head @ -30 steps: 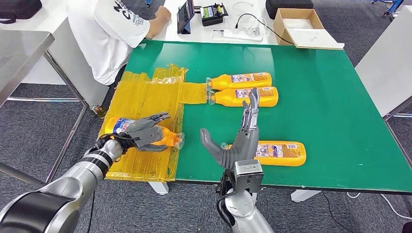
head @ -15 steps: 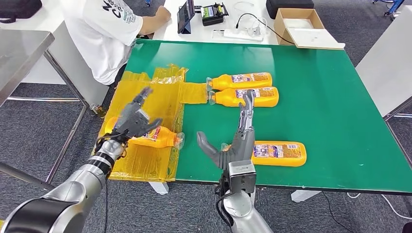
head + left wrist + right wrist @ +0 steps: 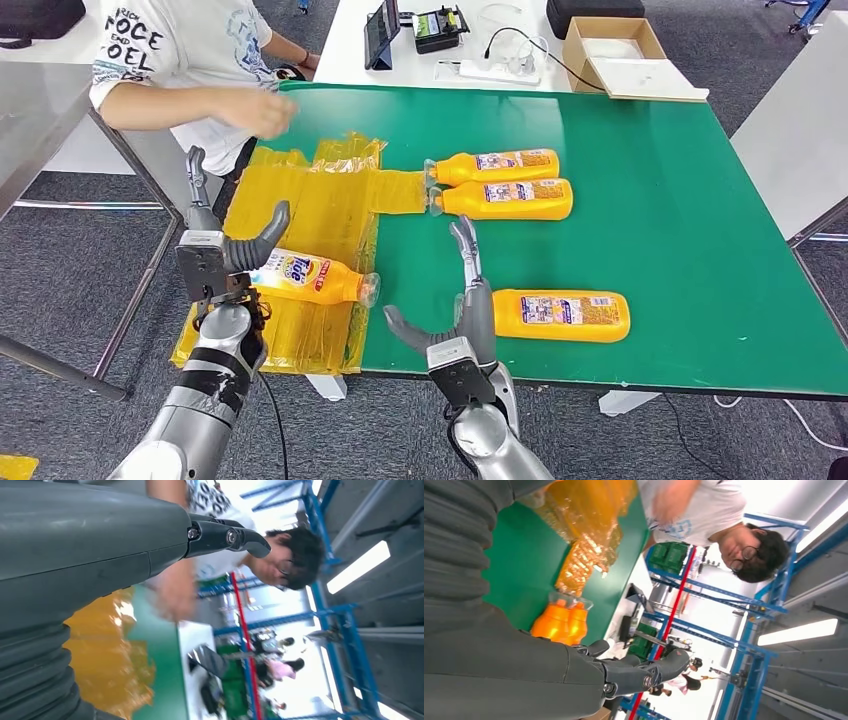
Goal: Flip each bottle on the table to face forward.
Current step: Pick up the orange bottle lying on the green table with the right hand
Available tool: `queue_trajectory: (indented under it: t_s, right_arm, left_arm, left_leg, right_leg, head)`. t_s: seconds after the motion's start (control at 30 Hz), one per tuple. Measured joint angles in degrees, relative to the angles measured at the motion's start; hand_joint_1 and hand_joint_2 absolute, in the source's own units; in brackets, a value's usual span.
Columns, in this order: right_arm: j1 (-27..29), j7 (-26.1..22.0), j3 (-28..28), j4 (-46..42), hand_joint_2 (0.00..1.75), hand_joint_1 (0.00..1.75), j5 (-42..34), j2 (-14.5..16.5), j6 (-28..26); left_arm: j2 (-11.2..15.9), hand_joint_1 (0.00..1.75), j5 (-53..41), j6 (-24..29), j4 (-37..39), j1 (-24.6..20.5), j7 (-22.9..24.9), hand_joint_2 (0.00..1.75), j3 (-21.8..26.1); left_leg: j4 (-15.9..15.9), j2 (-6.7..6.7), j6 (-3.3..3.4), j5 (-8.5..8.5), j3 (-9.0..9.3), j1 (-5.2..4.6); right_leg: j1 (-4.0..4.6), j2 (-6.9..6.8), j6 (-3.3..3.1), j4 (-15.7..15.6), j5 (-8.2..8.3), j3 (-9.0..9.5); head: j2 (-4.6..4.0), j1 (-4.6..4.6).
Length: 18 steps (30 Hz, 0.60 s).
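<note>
Here the green bench (image 3: 650, 200) carries four orange bottles lying on their sides. The Tide bottle (image 3: 305, 276), on the yellow film (image 3: 330, 190) at the bench's near-left corner, shows its front label upward and so reads as already turned. Two bottles, the far one (image 3: 495, 165) and the one just beside it (image 3: 505, 198), lie side by side near the middle; their upward labels look like fine-print back panels, though this is too small to confirm. The near bottle (image 3: 562, 315) by the front edge shows a similar panel. The left hand (image 3: 215, 245) is raised beside the Tide bottle's base, fingers spread, holding nothing. The right hand (image 3: 460, 310) stands just beside the near bottle's cap end, fingers extended upward and thumb apart, also empty. A person's hand (image 3: 262, 110) reaches over the bench's far-left corner. By this reading, one bottle is done and three probably remain, the near bottle being the likeliest next.
</note>
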Motion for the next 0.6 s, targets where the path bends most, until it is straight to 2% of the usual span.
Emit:
queue_trajectory:
  t_s: [0.23,0.33,0.47,0.6]
  right_arm:
    - [0.01,0.5,-0.38,1.09,1.75,0.0,0.92,-0.37,0.14]
    - [0.02,4.05,-0.93,1.34,1.75,0.0,5.13,-1.1,-0.1]
    - [0.21,12.44,-4.3,0.92,1.75,0.0,13.47,-5.05,1.9]
    - [0.5,19.94,-9.76,-0.61,1.75,0.0,20.54,-11.13,9.49]
  left_arm:
    - [-0.27,0.0,0.79,-0.58,-4.23,1.34,0.0,1.75,-0.55]
    - [-0.57,0.0,4.01,-4.06,-4.98,1.8,0.08,1.75,-0.52]
    - [-1.28,0.0,6.76,-9.42,-5.91,4.33,1.3,1.75,-0.47]
    - [-1.37,0.0,5.62,-10.7,-6.41,7.7,2.32,1.75,-0.08]
  left_leg:
    - [0.0,0.01,0.0,0.01,0.01,0.0]
    - [0.0,0.01,0.0,0.01,0.02,0.0]
    - [0.0,-0.01,0.02,-0.01,0.01,-0.07]
    - [0.01,-0.01,0.05,-0.03,0.01,-0.21]
  right_leg:
    - [0.0,0.0,0.0,0.0,0.01,0.0]
    - [0.0,0.0,0.0,0.0,0.01,0.0]
    - [-0.07,-0.01,0.01,-0.03,0.01,0.04]
    - [-0.2,-0.01,0.04,-0.05,0.02,0.04]
  head:
    - [0.0,-0.01]
    - [0.0,-0.02]
    - [0.0,-0.01]
    - [0.0,-0.01]
